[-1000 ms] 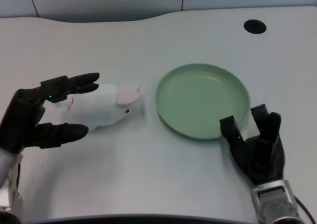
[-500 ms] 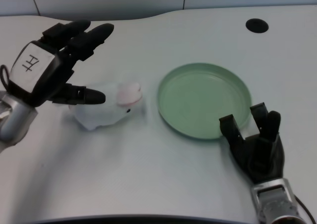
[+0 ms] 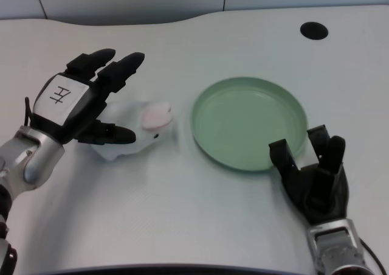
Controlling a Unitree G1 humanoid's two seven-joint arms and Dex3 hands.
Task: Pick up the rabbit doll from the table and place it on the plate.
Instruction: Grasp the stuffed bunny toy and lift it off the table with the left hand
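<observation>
The white rabbit doll (image 3: 141, 131), with a pink patch on its head, lies on the white table left of the green plate (image 3: 248, 123). My left hand (image 3: 82, 103) hovers over the doll's left half, back upward, its fingers spread toward the upper right and its thumb lying across the doll's near side. It holds nothing. The doll's left part is hidden under the hand. Nothing lies on the plate.
My right hand (image 3: 316, 181) hovers palm up at the plate's near right rim. A round black hole (image 3: 313, 30) sits in the table (image 3: 182, 196) at the far right. The table's curved back edge runs along the top.
My left hand has come down and farther out, lowering over the doll's left side; a second ago it lay lower left with its fingers beside the doll. The doll and plate have stayed put.
</observation>
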